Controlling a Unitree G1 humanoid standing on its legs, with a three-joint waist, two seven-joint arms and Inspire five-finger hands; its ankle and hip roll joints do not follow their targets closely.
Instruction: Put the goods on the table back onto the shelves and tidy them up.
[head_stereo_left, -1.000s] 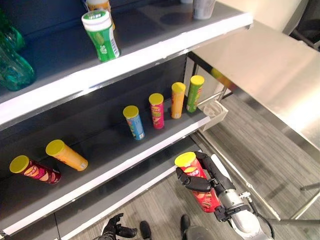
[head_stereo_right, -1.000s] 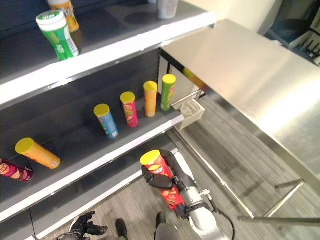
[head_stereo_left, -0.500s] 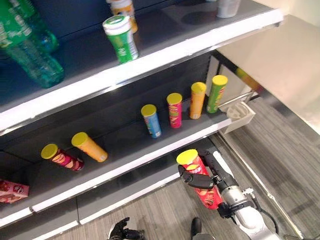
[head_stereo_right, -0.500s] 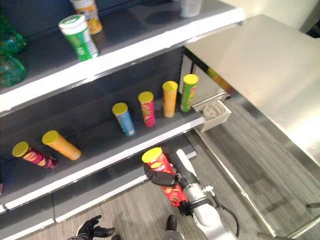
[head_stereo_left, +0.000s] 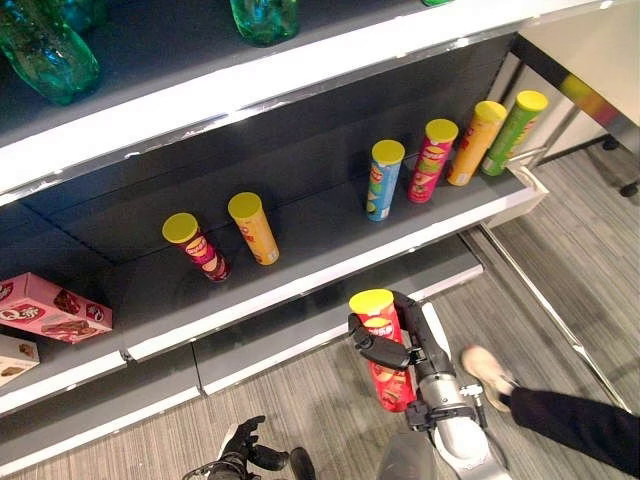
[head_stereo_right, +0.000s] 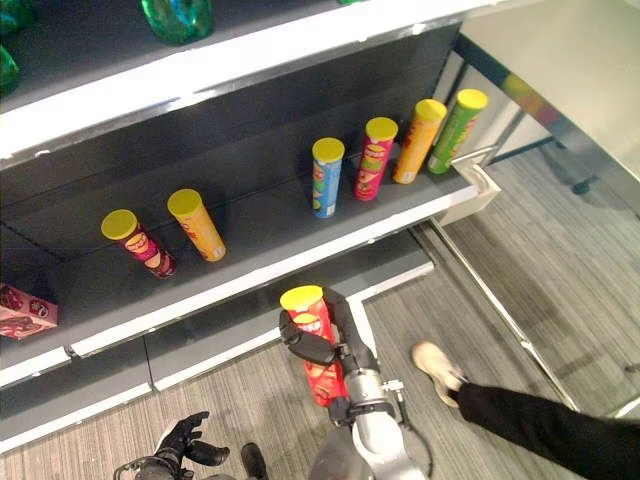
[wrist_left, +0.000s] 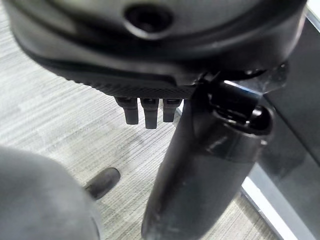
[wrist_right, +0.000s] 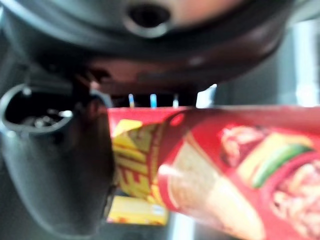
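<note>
A red can with a yellow lid is upright in my right hand, which is shut round its body. It hangs in front of the lowest shelf, below the blue can. The right wrist view shows the same red can close up against my thumb. On the middle shelf a dark red can and an orange can lean side by side at the left. My left hand hangs low near the floor, fingers relaxed and holding nothing.
Pink, orange and green cans stand right of the blue one. A pink box lies at the shelf's left end. Green bottles stand on the top shelf. A person's leg and shoe cross the floor at right.
The camera has swung left along the shelves, bringing the pink box into view. My right hand still holds the red can, now under the blue can. A person's leg has appeared at right.
</note>
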